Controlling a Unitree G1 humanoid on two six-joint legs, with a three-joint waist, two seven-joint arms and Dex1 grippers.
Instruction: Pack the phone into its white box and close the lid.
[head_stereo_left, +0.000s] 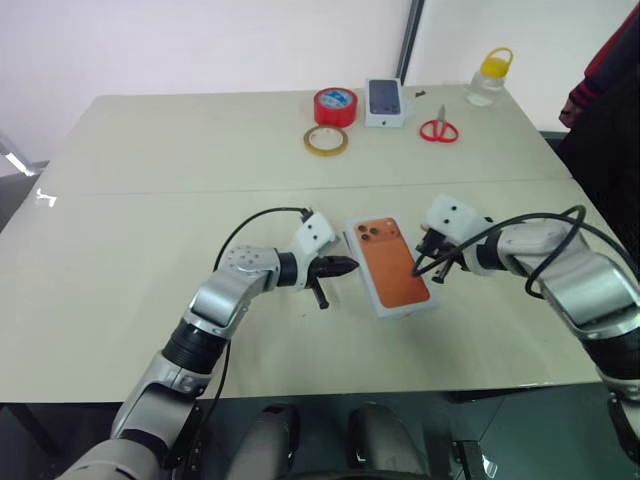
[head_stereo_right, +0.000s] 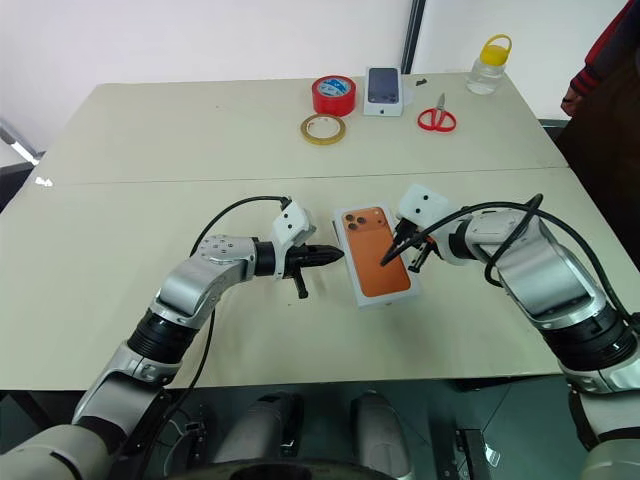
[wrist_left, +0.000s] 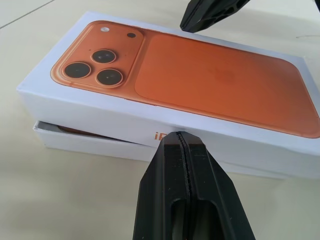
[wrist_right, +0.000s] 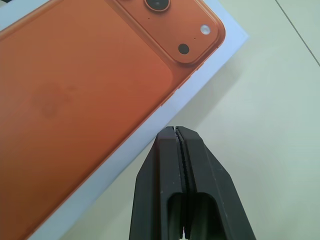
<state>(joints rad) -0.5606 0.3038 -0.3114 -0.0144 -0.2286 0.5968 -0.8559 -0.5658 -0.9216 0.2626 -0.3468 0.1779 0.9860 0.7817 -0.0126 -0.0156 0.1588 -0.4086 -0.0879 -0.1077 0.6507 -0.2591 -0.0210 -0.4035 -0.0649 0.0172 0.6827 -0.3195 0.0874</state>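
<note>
- My left gripper (head_stereo_left: 347, 266), fingers pressed together and empty, points at the lid (wrist_left: 165, 92), which sits not fully down on the white box (wrist_left: 85, 141).
- My right gripper (wrist_right: 175, 131), likewise closed and empty, is at the lid's opposite side.

Beige table (head_stereo_left: 150, 250): white box (wrist_left: 90, 144), red tape (head_stereo_left: 335, 106), tape ring (head_stereo_left: 326, 140), scissors (head_stereo_left: 438, 129), jar (head_stereo_left: 489, 77).

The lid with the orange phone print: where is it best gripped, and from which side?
Grip the lid by its two long white side walls, coming from above across its narrow width. It lies flat, raised and slightly askew over the white box, so those walls are exposed.
</note>
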